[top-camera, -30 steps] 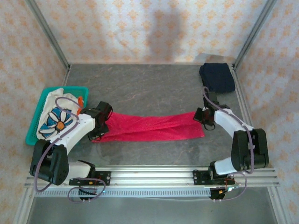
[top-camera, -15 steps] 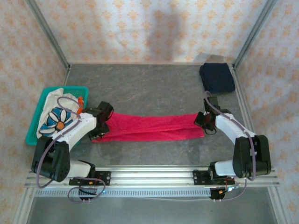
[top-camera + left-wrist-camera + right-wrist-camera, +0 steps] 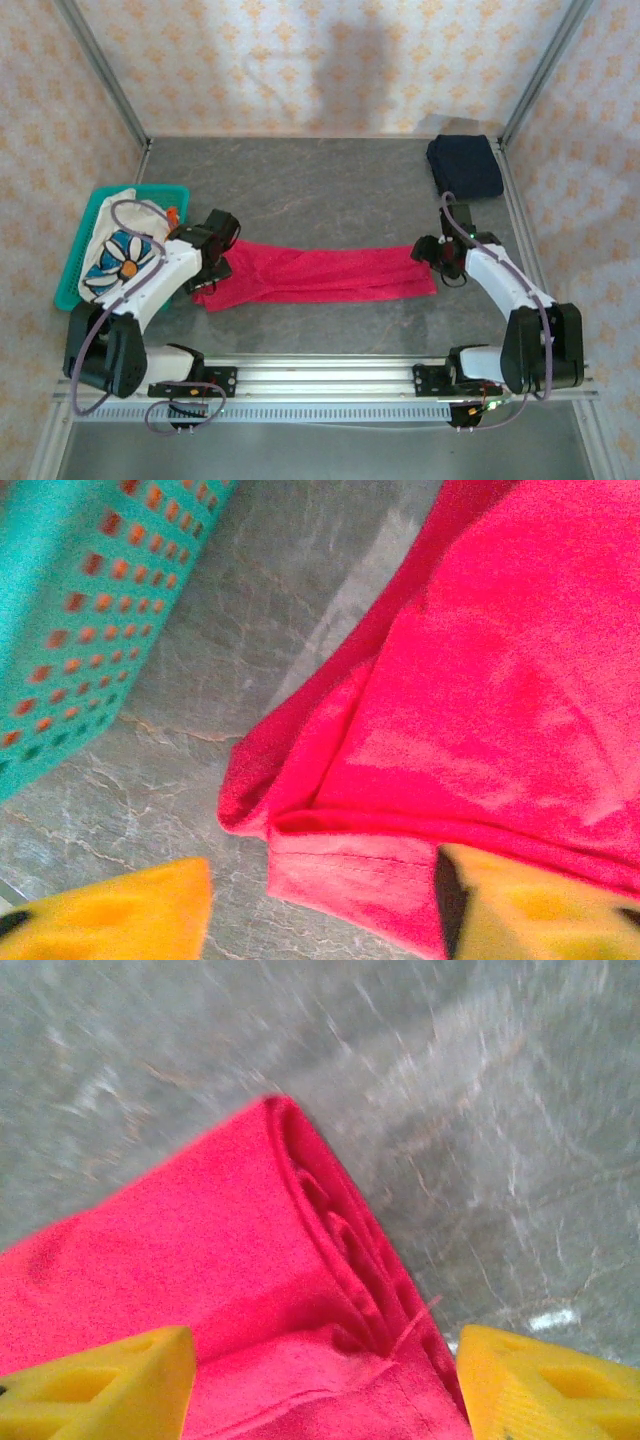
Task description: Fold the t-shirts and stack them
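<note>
Top external view: the red t-shirt [image 3: 320,272] lies on the grey tabletop [image 3: 320,190] as a long, narrow band running left to right, already doubled lengthwise. The left end effector [image 3: 212,268] sits at its left end and the right end effector [image 3: 432,255] at its right end. A folded navy t-shirt [image 3: 465,165] rests at the far right corner, well apart from the band. The white flower-print t-shirt [image 3: 120,250] lies unfolded in the teal basket [image 3: 70,285] at the left.

Left wrist view: the yellow fingers [image 3: 120,910] stand spread. The hemmed corner of the red cloth lies flat between them, pinched by neither, with the basket wall just beside.

Right wrist view: the fingers [image 3: 100,1385] are likewise spread over the layered right corner and grip nothing.

Step in hand, as judged: folding the red shirt, with the lengthwise fold down and the crosswise fold not yet made.

The next move probably calls for closing on both layers at one end without splitting them. That end would then go over the other, edges squared, before the packet goes onto the navy shirt.
</note>
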`<state>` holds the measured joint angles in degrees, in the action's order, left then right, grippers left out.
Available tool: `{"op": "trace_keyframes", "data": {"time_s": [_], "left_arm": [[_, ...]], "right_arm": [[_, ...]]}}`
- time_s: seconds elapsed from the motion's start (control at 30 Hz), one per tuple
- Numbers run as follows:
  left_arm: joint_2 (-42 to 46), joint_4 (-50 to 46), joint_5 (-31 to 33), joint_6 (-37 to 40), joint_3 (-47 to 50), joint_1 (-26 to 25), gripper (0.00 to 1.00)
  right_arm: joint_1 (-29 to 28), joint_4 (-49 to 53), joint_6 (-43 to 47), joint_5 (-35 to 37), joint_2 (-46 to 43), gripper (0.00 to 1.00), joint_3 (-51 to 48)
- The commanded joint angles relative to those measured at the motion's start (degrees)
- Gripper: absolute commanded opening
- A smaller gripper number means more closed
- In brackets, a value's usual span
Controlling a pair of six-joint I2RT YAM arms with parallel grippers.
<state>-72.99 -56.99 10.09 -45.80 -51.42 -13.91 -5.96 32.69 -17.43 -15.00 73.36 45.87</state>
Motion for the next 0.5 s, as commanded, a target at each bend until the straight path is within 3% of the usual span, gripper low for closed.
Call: {"op": "trace_keyframes", "data": {"time_s": [0.0,0.07,0.23,0.47], "left_arm": [[2.43,-2.08,1.75,-1.64,-3.17,-0.63,0.69],[0.56,0.54,-1.32,-1.92,-3.8,-1.11,0.68],[-4.41,9.9,-8.85,-4.33,-1.32,-1.51,0.53],[-1.94,2.89,1.54,-8.64,0.19,-2.53,0.55]], "right_arm": [[-3.7,0.86,2.4,3.23,0.61,0.71,4.1],[-6.44,-0.75,1.89,4.06,2.61,0.71,5.05],[-13.25,-5.29,-1.42,2.39,7.94,0.66,6.76],[-23.64,-11.72,-3.16,-2.77,12.73,0.65,8.97]]}}
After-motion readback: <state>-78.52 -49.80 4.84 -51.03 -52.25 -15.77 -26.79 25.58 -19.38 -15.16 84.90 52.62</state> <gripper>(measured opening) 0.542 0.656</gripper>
